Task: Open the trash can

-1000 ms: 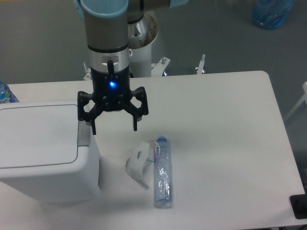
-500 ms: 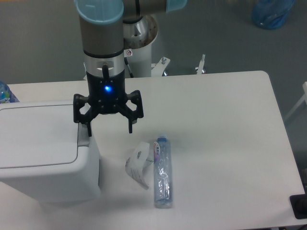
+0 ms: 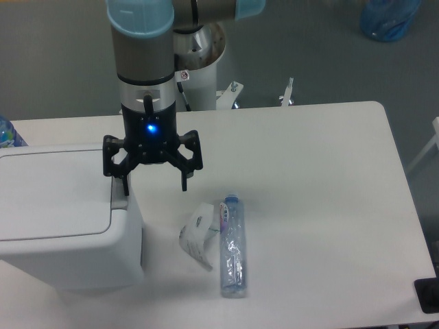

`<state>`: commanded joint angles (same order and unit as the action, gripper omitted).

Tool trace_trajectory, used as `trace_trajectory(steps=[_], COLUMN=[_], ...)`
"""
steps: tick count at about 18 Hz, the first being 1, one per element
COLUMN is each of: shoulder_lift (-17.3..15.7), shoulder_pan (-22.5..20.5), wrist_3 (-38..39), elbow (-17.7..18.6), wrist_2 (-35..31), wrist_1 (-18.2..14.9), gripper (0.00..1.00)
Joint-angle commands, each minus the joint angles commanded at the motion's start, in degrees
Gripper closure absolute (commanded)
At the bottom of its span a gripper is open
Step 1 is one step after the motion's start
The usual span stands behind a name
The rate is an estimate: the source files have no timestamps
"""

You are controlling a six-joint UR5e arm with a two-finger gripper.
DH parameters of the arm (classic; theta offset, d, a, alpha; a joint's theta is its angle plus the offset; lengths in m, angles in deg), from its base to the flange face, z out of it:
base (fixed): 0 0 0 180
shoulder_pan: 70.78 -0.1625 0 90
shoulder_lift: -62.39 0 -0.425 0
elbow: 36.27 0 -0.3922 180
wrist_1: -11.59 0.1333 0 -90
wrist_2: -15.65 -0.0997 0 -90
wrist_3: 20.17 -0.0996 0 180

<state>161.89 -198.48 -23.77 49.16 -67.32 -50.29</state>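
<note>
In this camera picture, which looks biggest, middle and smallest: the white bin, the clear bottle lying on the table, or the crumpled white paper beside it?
Largest to smallest:
1. The trash can, by far the biggest.
2. The clear bottle, long and slim.
3. The crumpled paper, shorter than the bottle.
All three sit at a similar nearness, so the order seems safe.

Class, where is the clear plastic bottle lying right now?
The clear plastic bottle lies on the table, front centre, right beside a crumpled wrapper and right of the trash can.

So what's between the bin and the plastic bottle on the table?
A crumpled piece of white paper lies between the trash can and the bottle in the camera view, close beside the bottle; otherwise bare tabletop.
</note>
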Motion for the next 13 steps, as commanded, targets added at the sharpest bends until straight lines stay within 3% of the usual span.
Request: trace_trajectory(steps=[13], shoulder_lift=[0.00], shoulder_pan=[0.53], wrist_3=[0.00], elbow=[0.18], wrist_2=[0.00], wrist_1=[0.00], gripper=[0.00])
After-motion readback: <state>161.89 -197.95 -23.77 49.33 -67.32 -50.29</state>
